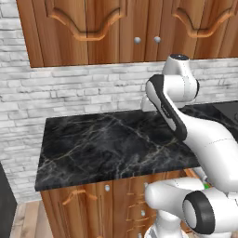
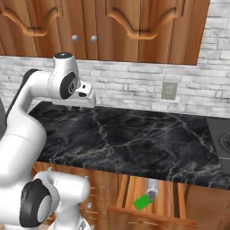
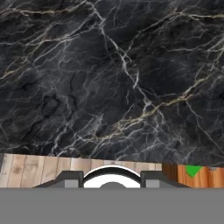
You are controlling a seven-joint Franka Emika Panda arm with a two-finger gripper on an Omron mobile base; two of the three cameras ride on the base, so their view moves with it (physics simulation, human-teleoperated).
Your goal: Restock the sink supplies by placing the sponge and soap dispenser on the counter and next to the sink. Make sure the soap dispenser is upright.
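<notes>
Right base view, from the left: the white Franka arm rises at the lower left and bends over the glossy black marble counter with pale veins (image 2: 134, 139), its two-finger gripper (image 2: 80, 107) hanging high above the left part of the worktop, nearer its front edge than the white brick wall. The hand sits high and empty over bare stone, which reads as a travelling pose rather than a reach for anything; nothing lies beneath it. In the hand view the two dark finger tips (image 3: 70, 178) stand a little apart with nothing between them, so the jaws look slightly parted and hold nothing.

Further right, below the counter's front edge, a brown wooden drawer (image 2: 152, 211) stands pulled open. Inside it lies the small flat green sponge (image 2: 141, 202), and touching or just beside it the pale grey translucent soap dispenser with its dark pump top (image 2: 152, 191), which appears to lie on its side, pump end toward the sponge. Both supplies are stored there, so neither has yet reached the worktop. At the far right edge a dark stovetop (image 2: 222, 143) begins.

Judging from this, the task is at its start: the arm would have to come down into the open drawer, and the bottle will need righting when set down.
</notes>
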